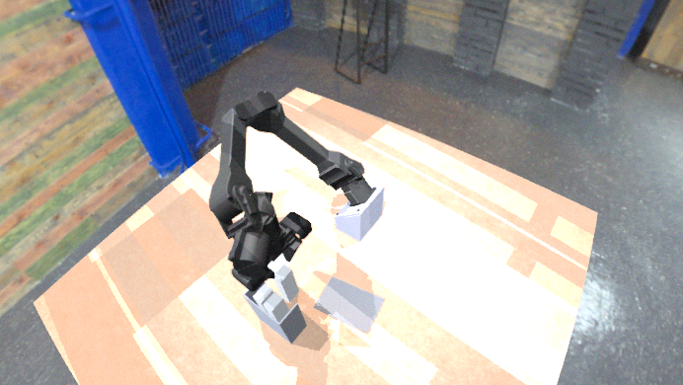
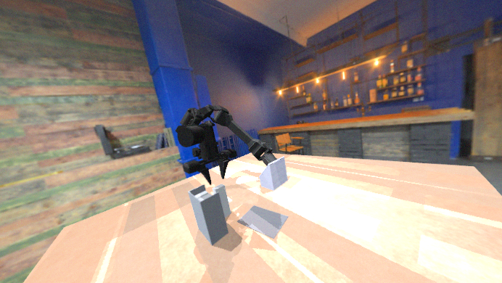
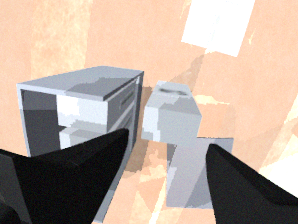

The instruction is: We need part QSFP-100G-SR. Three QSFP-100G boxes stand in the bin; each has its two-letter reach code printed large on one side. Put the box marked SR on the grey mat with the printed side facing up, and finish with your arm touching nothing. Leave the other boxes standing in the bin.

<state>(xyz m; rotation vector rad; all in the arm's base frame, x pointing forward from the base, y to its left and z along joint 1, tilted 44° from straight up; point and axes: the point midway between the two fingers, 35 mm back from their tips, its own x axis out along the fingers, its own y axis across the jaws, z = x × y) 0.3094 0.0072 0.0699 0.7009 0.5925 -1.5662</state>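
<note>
In the wrist view, the end effector (image 1: 271,270) (image 2: 216,180) (image 3: 168,143) is seen parted to a middling width, with nothing held between its fingertips. A loose box (image 1: 286,282) (image 2: 223,201) (image 3: 172,117) is stood upright outside the bin (image 1: 293,325) (image 2: 212,218) (image 3: 85,82), just beside it on the side of the mat (image 1: 349,305) (image 2: 262,221) (image 3: 192,180). Two boxes (image 1: 273,306) (image 2: 204,196) (image 3: 82,112) are contained in the bin. No code can be read on any of the three, so the SR box cannot be told apart; the loose box may be the one meant, but this is only a guess.

The gravest risk is judged to be a wrong pick, caused by a side being taken as read when its print is out of sight. Should the loose box be gripped, the bin could be struck or tipped by the nearer finger if the descent is made off centre, as little room is left between them. The box itself could be toppled if its top is met by a fingertip. A high, shallow grip could let it swing while it is being laid down, and the printed side could be turned under or sideways on the mat. If the fingers are parted too little or withdrawn aslant after release, the box could be dragged, or contact could be left at the finish.
</note>
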